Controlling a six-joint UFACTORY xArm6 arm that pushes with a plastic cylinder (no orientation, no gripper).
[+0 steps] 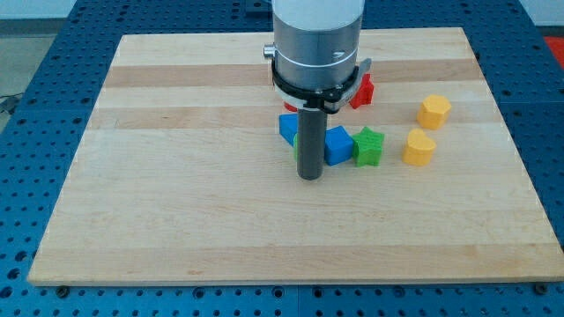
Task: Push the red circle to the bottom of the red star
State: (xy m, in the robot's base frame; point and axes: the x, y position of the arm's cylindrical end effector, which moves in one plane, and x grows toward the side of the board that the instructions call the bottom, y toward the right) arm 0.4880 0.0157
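My tip (309, 177) rests on the wooden board (176, 211), just below two blue blocks (337, 145); no claw here, only the rod; red star (362, 90) partly hidden behind the arm; red circle not discernible; green star (369, 147) beside blue; two yellow blocks (419, 147) to the view's right.
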